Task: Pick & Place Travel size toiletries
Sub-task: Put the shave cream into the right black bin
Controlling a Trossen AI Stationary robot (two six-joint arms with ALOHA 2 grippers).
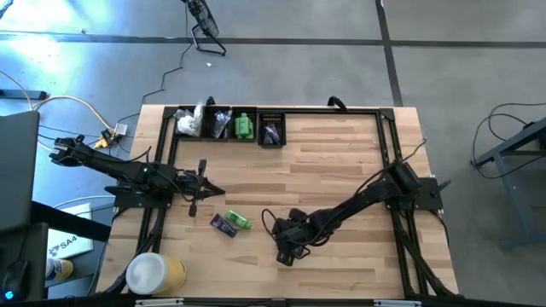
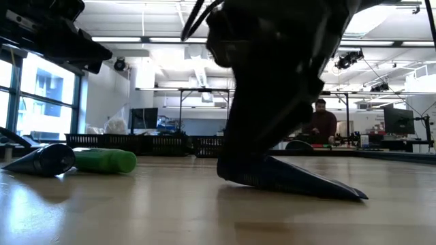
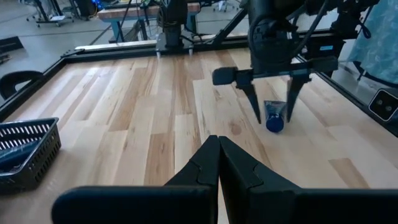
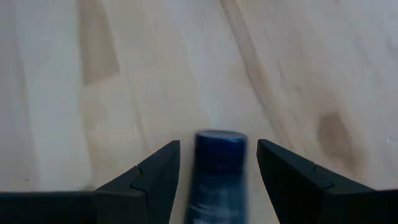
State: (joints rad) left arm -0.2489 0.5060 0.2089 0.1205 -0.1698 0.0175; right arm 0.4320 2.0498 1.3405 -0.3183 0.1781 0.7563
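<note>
Where the small blue tube (image 4: 217,168) lies on the bare wood, it is bracketed by the right gripper (image 4: 217,180), whose fingers are spread and hold nothing.

In the right wrist view the tube's long axis is seen to run straight out between the two fingers (image 4: 155,174), cap end farthest out, a gap left on each side; closing should meet its flanks. In the left wrist view, right of centre, the same tube (image 3: 273,116) is shown lying flat on the table (image 3: 161,118) with the right gripper (image 3: 272,115) pointing down over it, which the right wrist view cannot tell. In the high view, lower centre, the tube is hidden under the right gripper (image 1: 286,249); a green bottle (image 1: 239,222) and a dark purple tube (image 1: 223,225) lie just left, nearer the left gripper (image 1: 205,189), seen pressed together and empty.
</note>
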